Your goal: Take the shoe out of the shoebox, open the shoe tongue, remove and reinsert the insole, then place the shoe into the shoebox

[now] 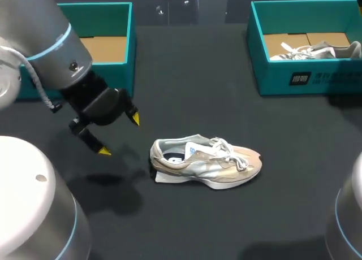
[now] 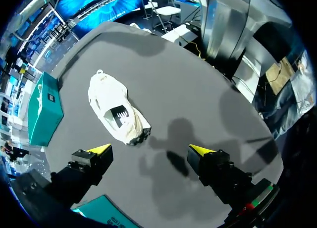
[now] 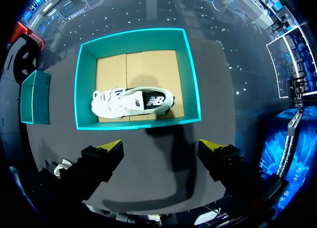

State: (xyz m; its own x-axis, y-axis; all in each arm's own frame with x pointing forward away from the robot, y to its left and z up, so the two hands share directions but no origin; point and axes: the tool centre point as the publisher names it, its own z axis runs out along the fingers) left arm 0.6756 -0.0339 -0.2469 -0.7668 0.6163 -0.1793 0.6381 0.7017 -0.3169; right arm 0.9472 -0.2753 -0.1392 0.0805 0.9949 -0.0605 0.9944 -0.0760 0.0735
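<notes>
One shoe (image 1: 206, 161) upright on dark surface (image 1: 186, 73), toe toward my right | left gripper (image 1: 120, 135) spread, empty, near its heel | right gripper (image 3: 161, 146) spread, empty, shoebox (image 3: 79, 89) holding second shoe (image 3: 131, 101) ahead of it

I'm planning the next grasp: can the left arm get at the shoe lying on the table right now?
Probably yes. The left end effector is open and hovers just off the heel end of the shoe, and nothing stands between them.
</notes>
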